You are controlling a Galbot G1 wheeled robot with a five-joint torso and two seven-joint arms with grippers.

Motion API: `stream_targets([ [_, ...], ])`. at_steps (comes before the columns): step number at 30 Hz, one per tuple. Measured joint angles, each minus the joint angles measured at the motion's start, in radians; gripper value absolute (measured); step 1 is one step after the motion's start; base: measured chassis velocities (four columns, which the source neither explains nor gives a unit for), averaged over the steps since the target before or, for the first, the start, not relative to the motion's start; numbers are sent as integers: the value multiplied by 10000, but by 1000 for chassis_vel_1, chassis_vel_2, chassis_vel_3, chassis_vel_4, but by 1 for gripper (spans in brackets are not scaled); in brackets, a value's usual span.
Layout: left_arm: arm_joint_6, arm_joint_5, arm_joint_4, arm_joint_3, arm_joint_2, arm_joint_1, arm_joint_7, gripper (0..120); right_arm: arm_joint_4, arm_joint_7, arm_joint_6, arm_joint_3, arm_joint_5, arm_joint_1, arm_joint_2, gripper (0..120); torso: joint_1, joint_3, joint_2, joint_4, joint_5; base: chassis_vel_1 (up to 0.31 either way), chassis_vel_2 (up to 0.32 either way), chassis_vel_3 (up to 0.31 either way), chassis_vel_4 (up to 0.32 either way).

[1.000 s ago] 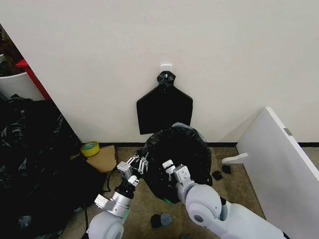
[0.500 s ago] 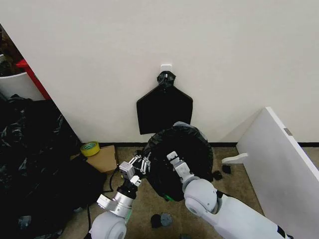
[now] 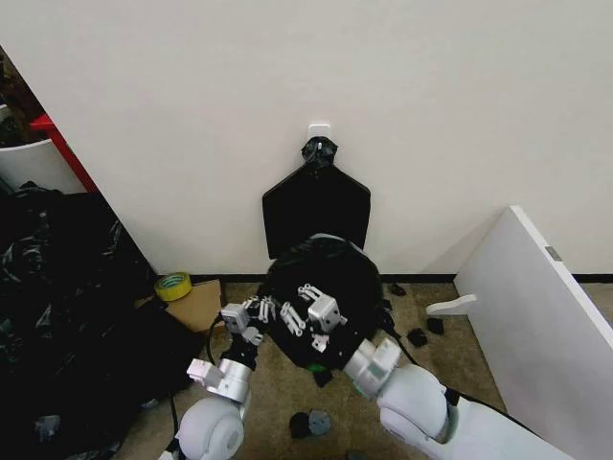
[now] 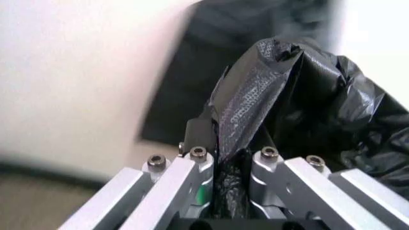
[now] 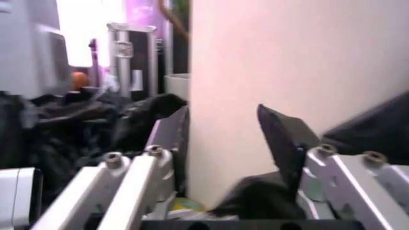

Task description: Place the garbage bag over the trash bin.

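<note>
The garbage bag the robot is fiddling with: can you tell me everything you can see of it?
The garbage bag is thin, glossy black plastic, heavily crinkled. It is draped over the trash bin by the wall, just below a flat black bundle hanging there. A spot of green shows at its lower edge. The left hand has a fold of the plastic pinched between its shut fingers, the film rising from them in a creased peak. The right hand is open, out over the bag's front.

Glossy white rounded arm shells taper to silver metal wrist blocks, and both the left gripper (image 3: 257, 313) and right gripper (image 3: 308, 309) show pale machined aluminium fingers (image 4: 181, 178) studded with dark hex-socket screws and black pads.
</note>
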Motion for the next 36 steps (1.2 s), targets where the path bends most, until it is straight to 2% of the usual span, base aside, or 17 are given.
stream_targets([
  [1,707,-737,-79,-269,-118,-79,-911,5,191,743,-104,91,-430,-192,-164,47,0,0,0,-1,0,0,0,0,0],
  [2,904,-970,-101,-388,-159,-106,-1180,5,266,1099,-240,121,-626,-258,-223,48,0,0,0,0,-1,0,0,0,0],
  [3,1370,-1589,-177,-725,-254,-178,-1798,5,470,2129,-722,177,-1003,-447,-382,53,0,0,0,0,-1,0,0,0,0],
  [4,1370,-1589,-177,-725,-254,-178,-1798,5,470,2129,-722,177,-1003,-447,-382,53,0,0,0,0,-1,0,0,0,0],
  [7,2099,-2566,-412,-1357,-390,-272,-2612,5,966,4104,-2268,196,-1262,-841,-595,68,0,0,0,0,-1,0,0,0,0],
  [8,2166,-2636,-437,-1412,-400,-278,-2680,5,1028,4278,-2441,196,-1234,-877,-606,70,0,0,0,0,-1,0,0,0,0],
  [9,2408,-2980,-559,-1650,-437,-304,-2927,5,1289,4921,-3117,191,-1013,-1027,-640,75,0,0,0,-2,-2,0,0,0,0],
  [11,2468,-3080,-594,-1723,-443,-313,-2989,5,1376,5125,-3342,186,-890,-1078,-650,77,0,0,0,-3,-1,0,0,0,0],
  [13,2714,-3695,-830,-2184,-448,-336,-3252,5,1729,5852,-4345,168,-182,-1313,-719,88,0,0,0,1,-1,0,0,0,0],
  [16,2842,-4098,-1042,-2455,-416,-335,-3338,5,1911,6104,-4981,115,470,-1429,-749,97,0,0,0,0,-2,0,0,0,0],
  [17,2985,-4560,-1290,-2708,-355,-299,-3406,5,2049,6083,-5311,59,1272,-1495,-737,100,0,0,0,-1,-1,0,0,0,0],
  [20,3124,-4877,-1503,-2840,-309,-226,-3452,5,2035,5819,-5220,23,1842,-1498,-624,100,0,0,0,-1,-2,0,0,0,0],
  [23,3327,-5181,-1839,-2948,-272,-43,-3527,5,1483,4960,-4421,-12,2178,-1391,-278,100,0,0,0,1,-1,0,0,0,0],
  [30,3592,-5443,-2489,-2920,-329,211,-3683,5,222,3815,-3178,7,2084,-1145,139,100,0,0,0,0,-1,0,0,0,0],
  [36,3694,-5498,-2997,-2854,-349,337,-3732,5,-202,3437,-2762,44,1943,-1087,323,100,0,0,0,0,0,0,0,0,0],
])
